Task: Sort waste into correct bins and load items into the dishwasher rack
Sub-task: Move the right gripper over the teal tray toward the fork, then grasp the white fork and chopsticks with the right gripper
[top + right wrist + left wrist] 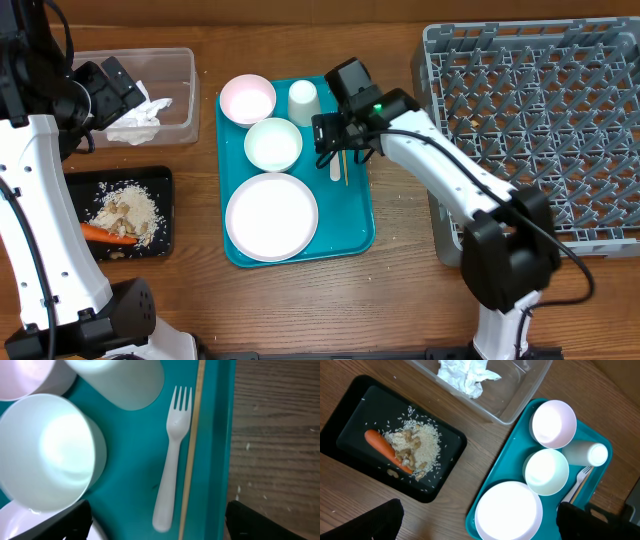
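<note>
fork (172, 455) beside chopstick (192, 450) on serving tray (131, 460), rack (540, 110) at right

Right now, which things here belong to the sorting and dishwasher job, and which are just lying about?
Job: plate, pink bowl, white bowl, cup, fork, chopstick, dishwasher rack, carrot, rice scraps, tissue, clear tub, black tray.
Just there: teal serving tray, wooden table.

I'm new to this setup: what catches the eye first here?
The teal tray mid-table stands out, crowded with white plate, bowls and cup, the right gripper open above its fork. Right of it stands the grey rack; at left, a carrot beside rice in the black tray.
</note>
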Tool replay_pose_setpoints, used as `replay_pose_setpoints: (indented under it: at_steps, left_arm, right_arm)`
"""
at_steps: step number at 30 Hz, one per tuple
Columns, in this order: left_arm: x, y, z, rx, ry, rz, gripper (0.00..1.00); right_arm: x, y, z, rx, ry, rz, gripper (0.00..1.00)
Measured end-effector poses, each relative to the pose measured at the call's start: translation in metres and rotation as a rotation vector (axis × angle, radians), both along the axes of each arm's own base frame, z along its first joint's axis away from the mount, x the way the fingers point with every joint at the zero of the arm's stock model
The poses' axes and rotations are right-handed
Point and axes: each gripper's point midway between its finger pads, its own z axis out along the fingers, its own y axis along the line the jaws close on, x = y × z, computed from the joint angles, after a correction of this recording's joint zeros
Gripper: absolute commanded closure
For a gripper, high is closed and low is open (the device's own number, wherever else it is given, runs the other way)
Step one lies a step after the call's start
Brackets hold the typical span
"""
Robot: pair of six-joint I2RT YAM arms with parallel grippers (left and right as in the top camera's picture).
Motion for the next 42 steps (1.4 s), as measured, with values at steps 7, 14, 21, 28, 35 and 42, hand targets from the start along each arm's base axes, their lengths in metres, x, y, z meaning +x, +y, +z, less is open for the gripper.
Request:
replay_pose_setpoints:
  at_steps: [7, 14, 21, 28, 35, 42]
  left_arm:
    - [0.000, 0.000, 0.000, 0.000, 0.000, 0.000, 0.00]
    - [0.000, 0.000, 0.000, 0.000, 0.000, 0.000, 0.00]
    - [0.000, 0.000, 0.000, 0.000, 0.000, 0.000, 0.00]
    - [0.000, 0.000, 0.000, 0.000, 0.000, 0.000, 0.00]
    - [0.000, 0.000, 0.000, 0.000, 0.000, 0.000, 0.00]
    - [0.000, 0.000, 0.000, 0.000, 0.000, 0.000, 0.00]
  right_arm:
    - [0.002, 0.013, -0.056, -0.023, 0.063, 0.004, 0.19]
    - [0.003, 0.012, -0.083, -0.071, 0.077, -0.001, 0.26]
    - [0.003, 0.003, -0.085, -0.117, 0.072, -0.018, 0.44]
    - [0.005, -0.006, -0.085, -0.158, 0.060, -0.039, 0.70]
    - [0.004, -0.003, -0.085, -0.140, 0.070, -0.049, 0.76]
    - [-0.013, -0.009, -0.085, -0.169, 0.153, -0.041, 0.80]
